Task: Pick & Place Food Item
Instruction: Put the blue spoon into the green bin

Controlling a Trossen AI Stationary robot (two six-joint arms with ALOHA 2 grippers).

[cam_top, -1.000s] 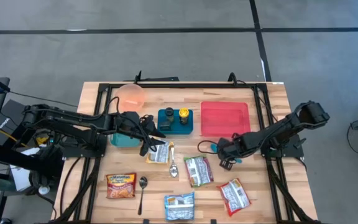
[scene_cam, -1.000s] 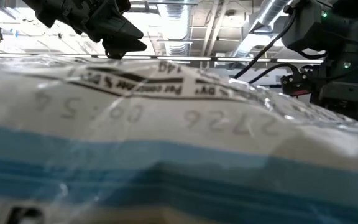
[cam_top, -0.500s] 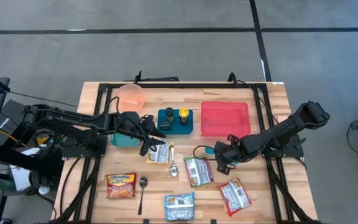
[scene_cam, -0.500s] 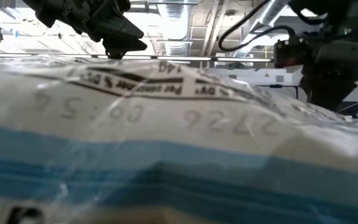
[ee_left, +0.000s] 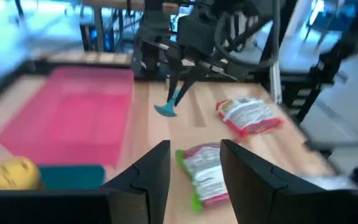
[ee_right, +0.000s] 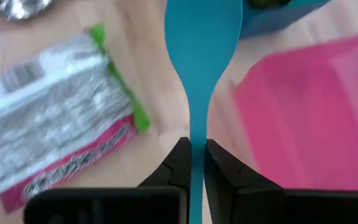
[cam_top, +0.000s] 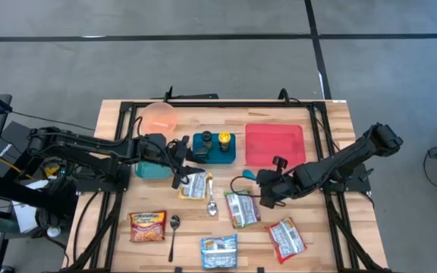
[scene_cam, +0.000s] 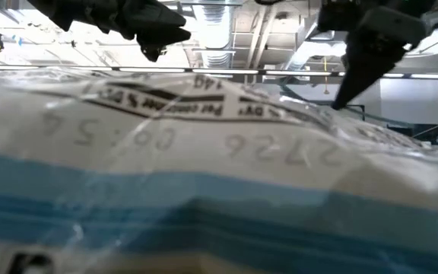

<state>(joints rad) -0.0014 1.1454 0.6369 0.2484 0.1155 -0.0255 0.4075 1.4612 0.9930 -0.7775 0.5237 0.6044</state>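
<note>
I've watched the right gripper (cam_top: 258,184) slide inward across the table over the last second, away from the table's right side toward the middle, carrying the teal spoon (ee_right: 199,68) pinched between its fingers. It now sits beside the green-edged snack packet (cam_top: 242,207), nearer the red tray (cam_top: 275,144). The left gripper (cam_top: 180,163) has pulled back a little from the packet by the metal spoon, I think, though the shift is slight.

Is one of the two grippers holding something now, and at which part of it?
The right gripper holds a teal spoon by its thin handle, bowl end pointing away. The left gripper is open and holds nothing.
</note>
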